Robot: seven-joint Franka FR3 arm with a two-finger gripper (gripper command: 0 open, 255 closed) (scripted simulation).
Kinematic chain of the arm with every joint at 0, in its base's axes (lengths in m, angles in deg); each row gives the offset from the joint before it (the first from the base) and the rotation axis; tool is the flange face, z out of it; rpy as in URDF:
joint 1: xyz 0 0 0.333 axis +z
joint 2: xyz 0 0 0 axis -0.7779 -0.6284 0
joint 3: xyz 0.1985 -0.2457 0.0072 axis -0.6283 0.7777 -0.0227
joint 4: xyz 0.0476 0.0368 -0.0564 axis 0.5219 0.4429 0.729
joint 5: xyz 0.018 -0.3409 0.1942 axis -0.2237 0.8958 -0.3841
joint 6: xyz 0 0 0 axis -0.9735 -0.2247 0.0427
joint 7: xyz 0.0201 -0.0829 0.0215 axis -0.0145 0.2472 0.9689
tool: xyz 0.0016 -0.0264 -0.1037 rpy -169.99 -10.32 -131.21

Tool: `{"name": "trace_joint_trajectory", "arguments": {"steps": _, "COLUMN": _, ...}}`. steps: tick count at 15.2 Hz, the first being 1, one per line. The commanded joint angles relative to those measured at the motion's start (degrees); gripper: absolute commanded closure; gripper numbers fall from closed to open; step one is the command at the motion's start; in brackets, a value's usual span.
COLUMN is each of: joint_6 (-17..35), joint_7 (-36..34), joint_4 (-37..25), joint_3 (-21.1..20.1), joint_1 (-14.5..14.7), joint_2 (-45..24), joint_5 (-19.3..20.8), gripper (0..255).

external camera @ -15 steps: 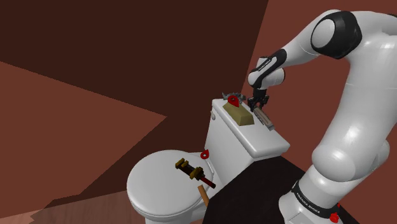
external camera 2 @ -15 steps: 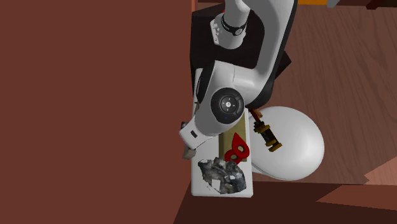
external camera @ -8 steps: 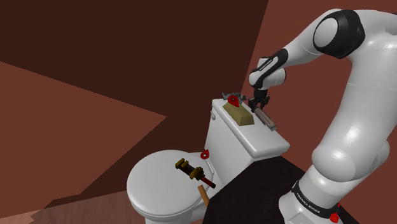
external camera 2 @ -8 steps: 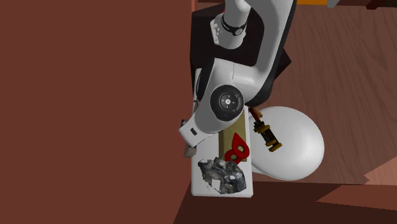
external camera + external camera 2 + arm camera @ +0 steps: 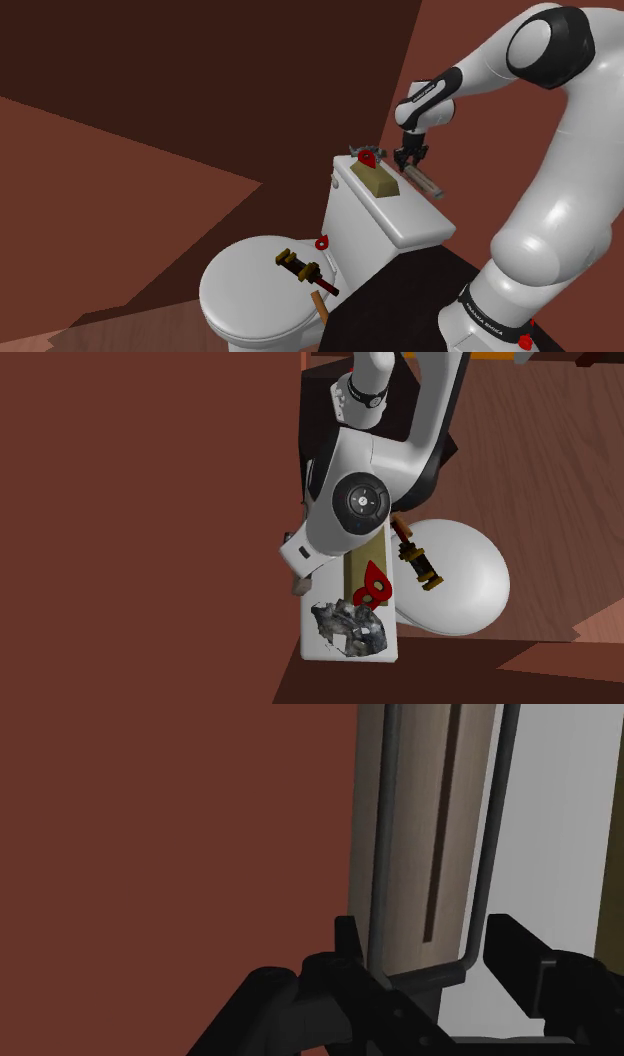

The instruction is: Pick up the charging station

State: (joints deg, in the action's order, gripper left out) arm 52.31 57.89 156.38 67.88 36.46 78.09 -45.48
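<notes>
Pincer (image 5: 425, 932) clamped on charging station (image 5: 420, 824). Station seems barely clear of toilet tank lid (image 5: 408, 225). Higher lift left.

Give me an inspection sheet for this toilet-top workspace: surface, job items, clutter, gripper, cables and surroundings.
Surface: white tank lid, crowded.
Job's things: charging station, a beige slab in a dark wire frame, on the tank lid's wall side.
Clutter: tan block, red piece and grey crumpled lump on the tank lid; brown tool on the toilet seat lid.
Gripper: gripper clasps the charging station between its fingers.
Cables: nothing seen.
Surroundings: reddish-brown walls, wooden floor.
</notes>
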Motion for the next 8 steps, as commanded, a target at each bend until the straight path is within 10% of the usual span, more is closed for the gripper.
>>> {"name": "trace_joint_trajectory", "arguments": {"steps": 1, "joint_6": -1.5, "joint_7": 0.1, "joint_4": -0.5, "joint_3": 0.1, "joint_1": 0.1, "joint_2": 1.0, "joint_5": 0.2, "gripper": 255}}
{"name": "trace_joint_trajectory", "arguments": {"steps": 8, "joint_6": -5.2, "joint_7": 0.1, "joint_4": -1.9, "joint_3": 0.2, "joint_1": 0.3, "joint_2": 3.4, "joint_5": 0.8, "gripper": 255}}
